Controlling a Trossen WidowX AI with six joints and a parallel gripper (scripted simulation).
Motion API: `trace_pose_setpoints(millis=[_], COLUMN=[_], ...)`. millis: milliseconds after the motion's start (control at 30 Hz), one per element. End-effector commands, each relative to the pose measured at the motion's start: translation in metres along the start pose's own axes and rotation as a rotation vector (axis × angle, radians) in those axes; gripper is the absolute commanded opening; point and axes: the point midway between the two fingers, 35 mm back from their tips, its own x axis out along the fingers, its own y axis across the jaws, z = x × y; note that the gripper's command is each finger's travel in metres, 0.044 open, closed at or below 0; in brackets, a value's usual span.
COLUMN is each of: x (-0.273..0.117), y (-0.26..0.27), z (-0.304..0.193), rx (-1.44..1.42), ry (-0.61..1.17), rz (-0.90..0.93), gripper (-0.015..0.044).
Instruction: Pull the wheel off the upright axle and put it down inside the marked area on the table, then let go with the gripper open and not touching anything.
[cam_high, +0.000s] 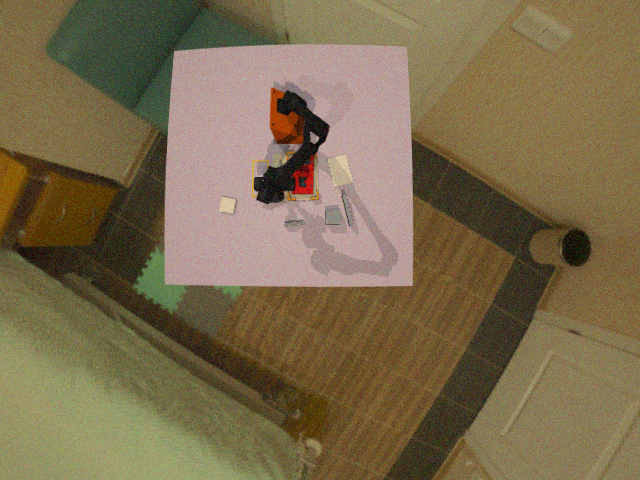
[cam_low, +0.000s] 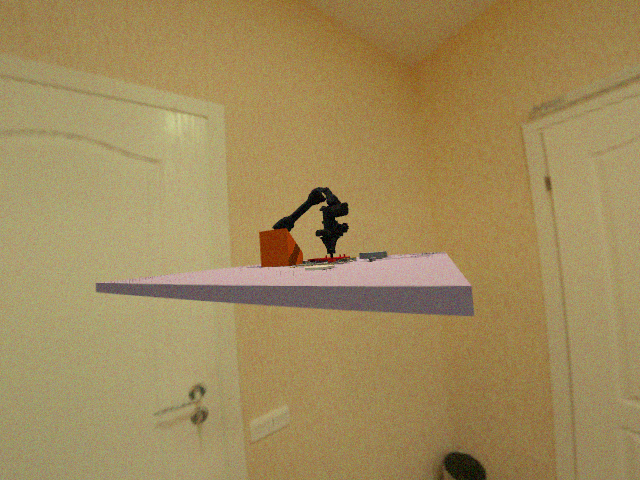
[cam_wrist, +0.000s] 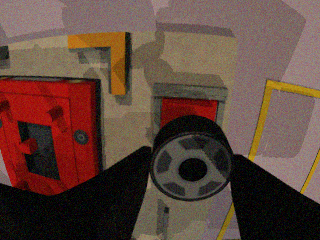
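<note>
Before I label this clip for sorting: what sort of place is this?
Probably a room in a home: white panelled doors, wood-look flooring and a bin. A pale table carries the arm, whose gripper holds the wheel.

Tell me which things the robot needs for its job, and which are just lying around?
Needed:
- wheel, gripped in the hand
- yellow-outlined marked area
- small red base under the wheel; the axle itself is hidden

Lying around:
- big red block
- cream square
- cream pad
- grey plate
- thin rod
</note>
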Motion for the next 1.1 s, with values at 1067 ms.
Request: trace_pose_setpoints(millis=[1067], x=[-0.015], y=[-0.001], z=[0.001], rx=[0.000], ry=[-0.006], rz=[-0.004], gripper=[0.0000])
